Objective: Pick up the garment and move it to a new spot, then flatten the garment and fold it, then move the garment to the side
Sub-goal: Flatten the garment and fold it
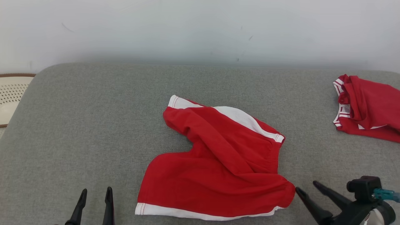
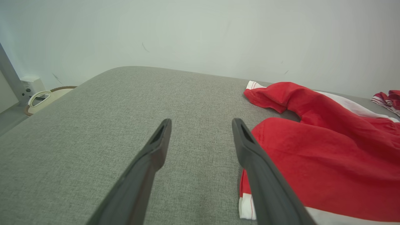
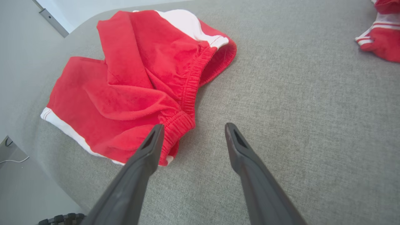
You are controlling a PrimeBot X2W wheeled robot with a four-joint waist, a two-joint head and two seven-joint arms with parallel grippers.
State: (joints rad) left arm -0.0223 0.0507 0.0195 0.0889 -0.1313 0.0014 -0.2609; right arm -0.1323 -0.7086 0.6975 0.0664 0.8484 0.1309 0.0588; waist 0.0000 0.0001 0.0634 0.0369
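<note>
Red shorts (image 1: 218, 168) lay rumpled; left gripper (image 1: 96, 189) and right gripper (image 1: 305, 185) spread at seven, four o'clock. Flattening likely required drawing corners apart.

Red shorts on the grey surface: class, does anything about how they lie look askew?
Yes. The red shorts lie crumpled, not flat: a thick fold runs diagonally across them and the elastic waistband is bunched at one end.

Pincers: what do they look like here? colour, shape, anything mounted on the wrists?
Left pincer and right pincer match: two long, matte dark-grey fingers tapering to narrow tips, each with a slot-like recess on the inner face near the tip. Behind the right one sits a black block with a teal fitting and a pale rounded part below it.
</note>
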